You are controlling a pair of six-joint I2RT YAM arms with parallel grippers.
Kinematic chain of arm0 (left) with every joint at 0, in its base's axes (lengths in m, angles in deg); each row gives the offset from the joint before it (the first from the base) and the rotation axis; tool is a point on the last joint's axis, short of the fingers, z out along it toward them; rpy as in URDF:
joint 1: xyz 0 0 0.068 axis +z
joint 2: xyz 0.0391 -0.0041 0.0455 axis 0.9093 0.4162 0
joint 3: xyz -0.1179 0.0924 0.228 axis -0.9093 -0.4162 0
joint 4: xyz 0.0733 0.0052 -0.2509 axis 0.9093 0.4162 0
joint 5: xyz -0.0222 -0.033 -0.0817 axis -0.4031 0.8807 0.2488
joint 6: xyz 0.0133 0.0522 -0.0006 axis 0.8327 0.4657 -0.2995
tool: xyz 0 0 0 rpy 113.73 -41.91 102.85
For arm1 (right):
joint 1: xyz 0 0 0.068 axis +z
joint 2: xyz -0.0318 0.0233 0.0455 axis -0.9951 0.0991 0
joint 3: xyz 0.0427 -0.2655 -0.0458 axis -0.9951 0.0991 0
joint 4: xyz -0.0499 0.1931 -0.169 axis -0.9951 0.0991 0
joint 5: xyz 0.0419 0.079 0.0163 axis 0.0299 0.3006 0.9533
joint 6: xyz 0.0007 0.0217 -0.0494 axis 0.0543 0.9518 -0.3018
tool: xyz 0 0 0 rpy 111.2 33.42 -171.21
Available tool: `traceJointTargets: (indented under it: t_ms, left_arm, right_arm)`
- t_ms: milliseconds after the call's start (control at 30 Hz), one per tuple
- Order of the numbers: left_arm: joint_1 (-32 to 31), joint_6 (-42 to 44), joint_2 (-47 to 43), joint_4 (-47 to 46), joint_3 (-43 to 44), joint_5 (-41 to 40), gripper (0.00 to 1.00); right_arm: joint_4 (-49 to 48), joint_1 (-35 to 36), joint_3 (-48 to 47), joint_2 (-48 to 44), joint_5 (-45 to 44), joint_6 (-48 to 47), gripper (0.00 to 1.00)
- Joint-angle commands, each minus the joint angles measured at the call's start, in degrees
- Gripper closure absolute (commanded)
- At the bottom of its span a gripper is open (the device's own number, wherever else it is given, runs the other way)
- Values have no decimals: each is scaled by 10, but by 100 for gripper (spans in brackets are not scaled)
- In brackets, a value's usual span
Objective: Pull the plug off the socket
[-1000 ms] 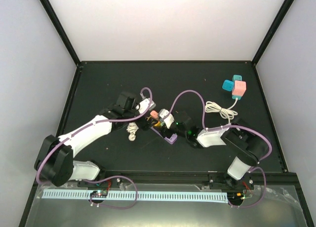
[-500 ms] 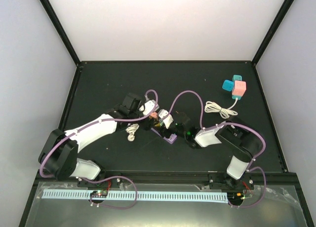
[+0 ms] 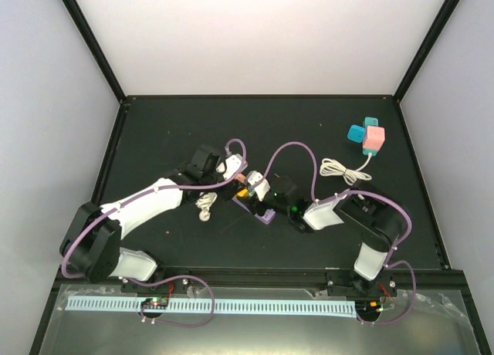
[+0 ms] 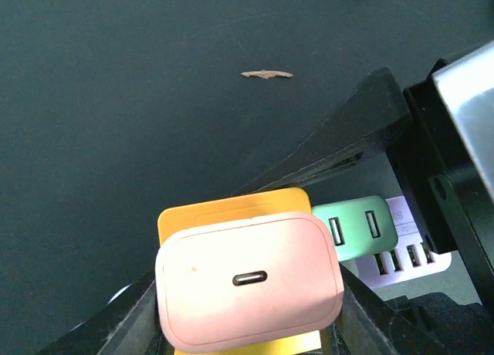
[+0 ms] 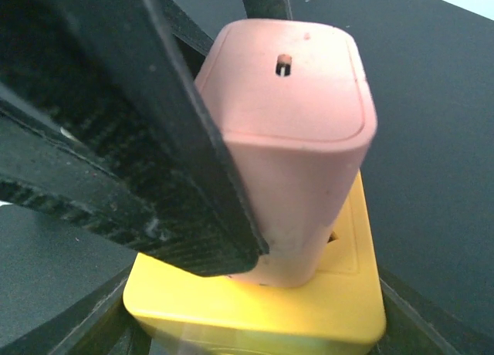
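A pink plug (image 4: 248, 282) with one small port on its end sits in a yellow socket (image 5: 309, 309). My left gripper (image 4: 251, 312) is shut on the plug, with a black finger (image 5: 131, 139) pressed flat on its side. My right gripper (image 5: 258, 320) is shut on the yellow socket from the opposite side, low on its body. In the top view both grippers meet at mid-table, where the pink plug (image 3: 242, 178) and yellow socket (image 3: 243, 191) show between them.
A green plug (image 4: 355, 228) with two ports sits in a purple socket (image 4: 409, 255) right beside the yellow one. A coiled white cord (image 3: 206, 207) lies to the left. Pink and teal cubes (image 3: 367, 136) with a white cable (image 3: 343, 170) lie at the back right.
My left gripper moved right onto the pink plug and its jaws closed from wide open onto it. The right arm edged slightly left, still on the socket.
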Motion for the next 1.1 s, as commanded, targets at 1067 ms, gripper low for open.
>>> traceJointTargets:
  t_ms: [1067]
  left_arm:
    - [0, 40, -88, -48, -10, -1, 81]
  right_arm:
    - [74, 3, -51, 89, -35, -2, 70]
